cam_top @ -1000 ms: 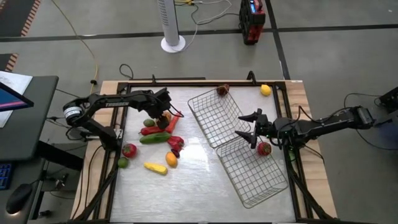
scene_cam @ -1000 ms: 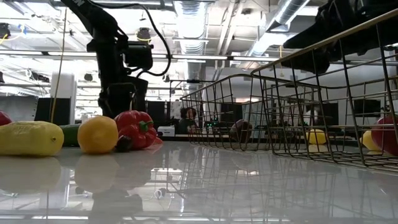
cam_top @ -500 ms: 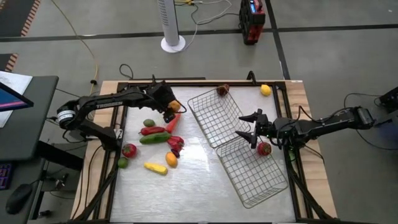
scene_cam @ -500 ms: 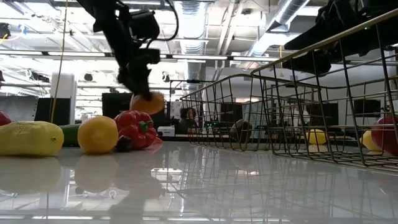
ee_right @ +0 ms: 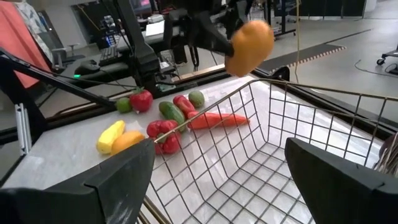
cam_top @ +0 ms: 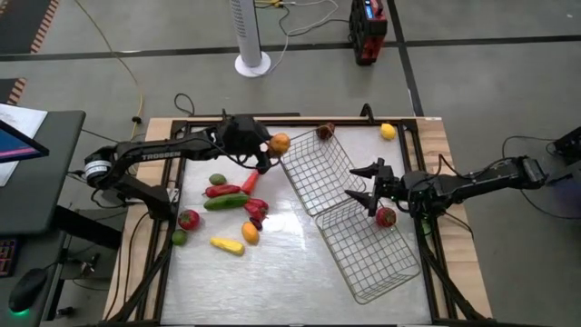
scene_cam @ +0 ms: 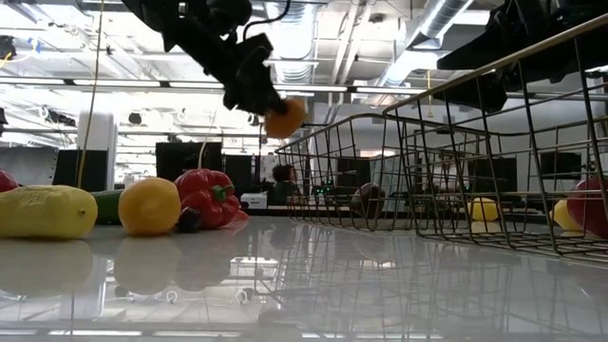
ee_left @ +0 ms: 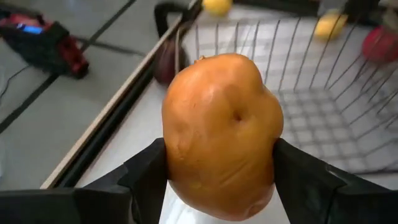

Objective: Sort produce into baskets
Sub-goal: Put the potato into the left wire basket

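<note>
The left gripper clamps an orange fruit in the air, upper centre of the high view, just beside the upper basket's left rim. The right gripper, fingers spread wide and empty, waits at centre right above the lower basket. Other produce lies at left on the table.

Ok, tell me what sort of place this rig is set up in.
Most likely a robotics lab or workshop. The low view shows exposed ceiling ducts and strip lights, with monitors on benches behind the table. From above, the floor is bare concrete with trailing cables, and a desk with a screen stands beside the table.
</note>
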